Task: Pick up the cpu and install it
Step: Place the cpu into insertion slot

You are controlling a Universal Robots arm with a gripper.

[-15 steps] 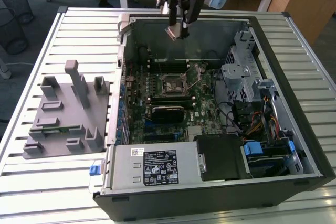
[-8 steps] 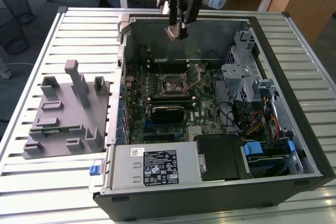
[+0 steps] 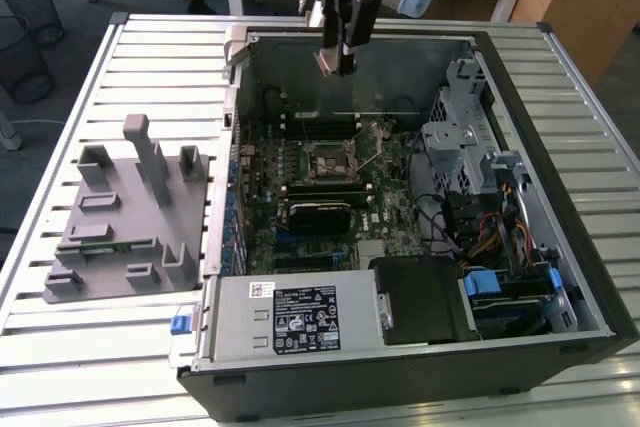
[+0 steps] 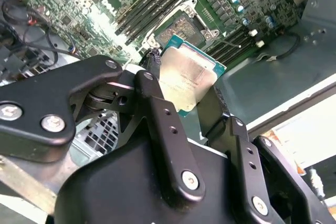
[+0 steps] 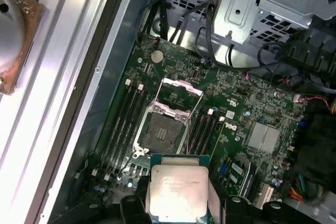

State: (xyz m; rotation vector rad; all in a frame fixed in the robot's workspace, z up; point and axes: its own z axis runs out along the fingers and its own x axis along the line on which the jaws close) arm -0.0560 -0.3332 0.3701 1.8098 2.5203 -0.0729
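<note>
Silvery-grey cpu, pinched at two opposite edges between the black fingers of the gripper, as both wrist views show. In the exterior view the gripper hangs over the far part of the open computer case. The cpu is held in the air above the motherboard, near the socket, whose metal frame stands open. A grey fixture tray lies on the slatted table, at the exterior view's left of the case.

- The computer case is set on the surface, with a tray at the exterior view's left.
- The cpu is held by the hand above the case.
</note>
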